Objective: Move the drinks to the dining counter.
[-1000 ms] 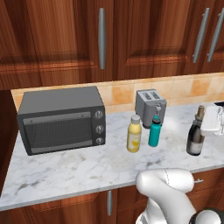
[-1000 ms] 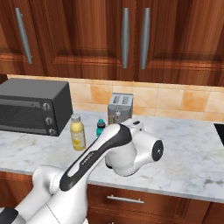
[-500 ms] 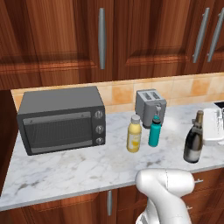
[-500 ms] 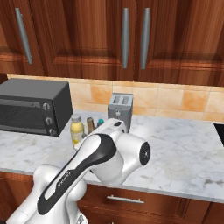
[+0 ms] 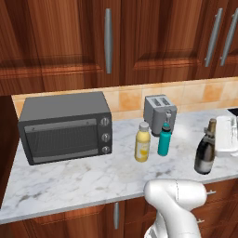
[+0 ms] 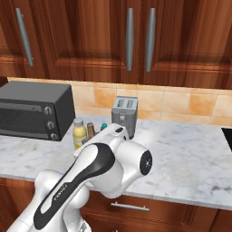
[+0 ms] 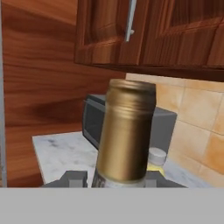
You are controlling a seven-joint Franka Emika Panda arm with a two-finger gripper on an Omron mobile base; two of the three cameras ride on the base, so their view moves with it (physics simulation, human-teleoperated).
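The gripper [image 7: 117,178] is hard to make out: in the hand view just its dark finger tips [image 7: 75,178] poke up at the bottom, on either side of a gold-foiled bottle neck, and from the left base view the white hand is cut off by the right edge. The jaws stand narrow, closed on the dark wine bottle [image 5: 205,150], which is held up in the air over the front part of the marble worktop [image 5: 83,179]. In the right base view the arm's white elbow hides most of the bottles; only the yellow bottle [image 6: 79,132], a brown neck and a teal cap peek out at about ten o'clock from it. The yellow bottle and the teal bottle [image 5: 164,140] stand side by side, apart, in front of the toaster [image 5: 160,112], with the toaster oven [image 5: 66,126] at their nine o'clock.
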